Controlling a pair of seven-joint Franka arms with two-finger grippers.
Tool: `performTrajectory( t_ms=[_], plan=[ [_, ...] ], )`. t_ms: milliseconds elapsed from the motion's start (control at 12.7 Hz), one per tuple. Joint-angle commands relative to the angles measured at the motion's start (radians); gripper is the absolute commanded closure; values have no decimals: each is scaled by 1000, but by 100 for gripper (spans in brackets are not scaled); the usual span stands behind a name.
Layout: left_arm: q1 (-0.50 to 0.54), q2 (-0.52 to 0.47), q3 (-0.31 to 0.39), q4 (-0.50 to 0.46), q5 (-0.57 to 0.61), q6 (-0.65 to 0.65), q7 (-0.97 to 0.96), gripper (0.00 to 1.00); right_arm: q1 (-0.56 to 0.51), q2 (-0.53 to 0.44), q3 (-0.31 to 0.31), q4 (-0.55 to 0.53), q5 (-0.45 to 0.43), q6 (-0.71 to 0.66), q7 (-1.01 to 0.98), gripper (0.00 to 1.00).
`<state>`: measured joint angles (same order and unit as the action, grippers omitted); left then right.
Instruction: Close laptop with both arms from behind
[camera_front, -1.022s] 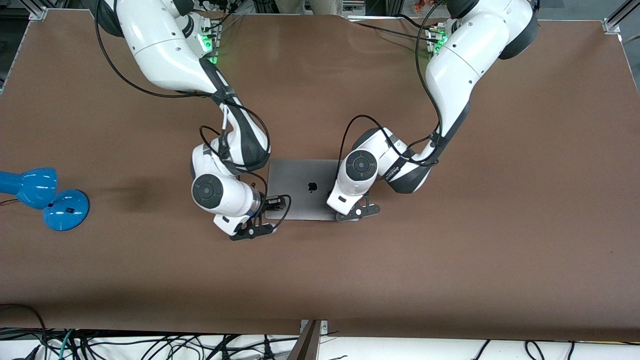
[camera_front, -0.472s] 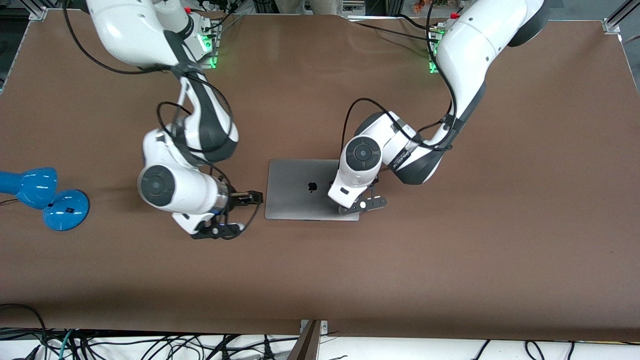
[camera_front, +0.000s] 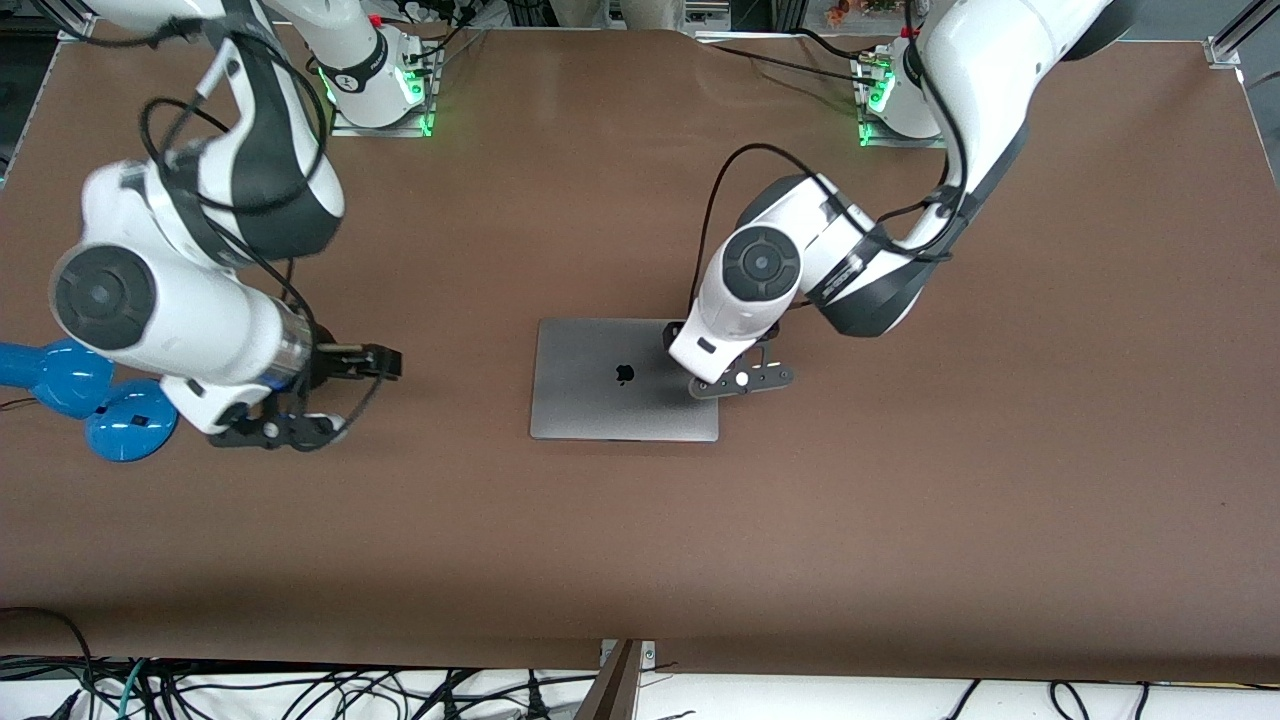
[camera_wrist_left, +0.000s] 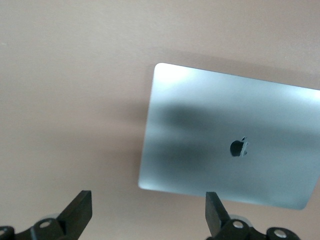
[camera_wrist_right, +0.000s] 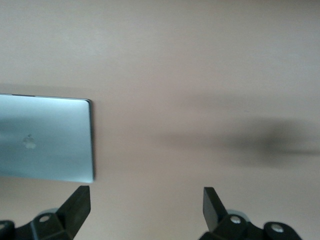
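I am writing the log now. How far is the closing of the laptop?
Done: the laptop lies shut, lid flat, logo up. In hand: nothing; the left gripper is over the laptop's edge with open fingers, and the right gripper is over bare table near the blue lamp, also open. Left: only retracting, it seems.

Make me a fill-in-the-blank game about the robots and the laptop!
1. The laptop lies flat with its lid ____.
2. The logo on the lid is shaped like an ____.
3. The left end effector hangs over the laptop with its fingers ____.
4. The right end effector, open, is over the bare ____.

Missing words: closed; apple; open; table
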<state>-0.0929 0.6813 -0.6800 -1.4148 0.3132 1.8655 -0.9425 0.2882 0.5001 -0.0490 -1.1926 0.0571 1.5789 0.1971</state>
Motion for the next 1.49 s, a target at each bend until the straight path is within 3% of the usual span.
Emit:
performTrajectory(
  t_ms=[0, 315, 393, 551, 629, 1022, 1416],
  plan=[
    [67, -181, -10, -168, -15, 1, 74, 0, -72, -93, 41, -31, -25, -68, 2, 0],
    [142, -321, -24, -207, -75, -95, 212, 0, -176, -181, 71, -33, -28, -132, -2, 0],
    [133, -351, 18, -207, -112, -117, 231, 0, -193, -196, 69, -36, -30, -143, -13, 0],
    [12, -451, 240, -210, -234, -170, 371, 0, -219, -234, 67, -56, -40, -152, -97, 0],
    [-14, -486, 317, -213, -276, -199, 454, 0, -231, -256, 66, -76, -42, -160, -129, 0],
    [-50, -630, 525, -251, -286, -298, 681, 0, -247, -311, 54, -91, -103, -198, -200, 0],
    [-47, -720, 689, -303, -325, -312, 876, 0, -253, -342, 28, -91, -97, -214, -251, 0]
  ],
)
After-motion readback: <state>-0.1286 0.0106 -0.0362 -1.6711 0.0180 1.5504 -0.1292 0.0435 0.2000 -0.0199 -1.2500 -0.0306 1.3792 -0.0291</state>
